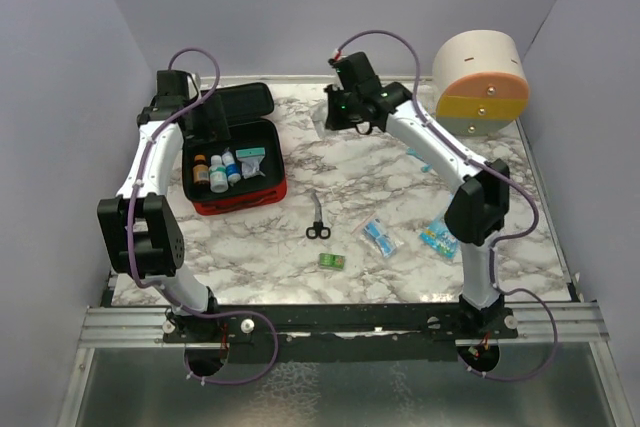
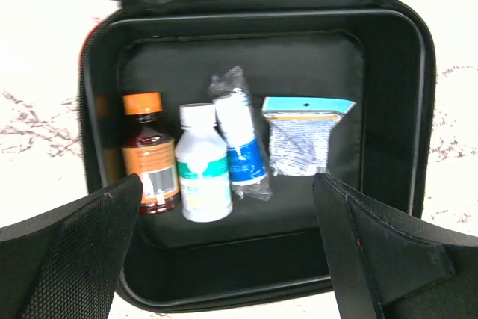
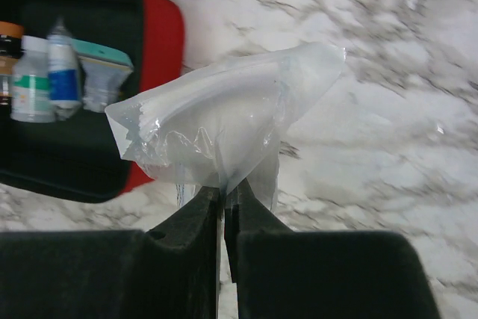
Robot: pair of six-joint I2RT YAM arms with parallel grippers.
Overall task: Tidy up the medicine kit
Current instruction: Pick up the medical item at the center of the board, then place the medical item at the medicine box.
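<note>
The medicine kit [image 1: 245, 197], a red case with a black inside, lies open at the left of the marble table, its lid [image 1: 240, 100] folded back. Inside stand an amber bottle with an orange cap [image 2: 149, 155], a white bottle with a green label [image 2: 202, 166], a wrapped blue-label tube [image 2: 240, 143] and a teal-topped packet [image 2: 306, 136]. My left gripper [image 2: 228, 192] is open and empty above the kit's rim [image 2: 388, 110]. My right gripper [image 3: 225, 192] is shut on a clear plastic packet [image 3: 224, 117], held above the table to the right of the kit [image 3: 160, 42].
Black-handled scissors [image 1: 317, 219], a small green box [image 1: 332, 261] and two blue-printed packets [image 1: 381, 237] [image 1: 438, 239] lie on the table's near half. A round cream, orange and yellow drawer container [image 1: 481, 82] stands at the back right. Grey walls close in the sides.
</note>
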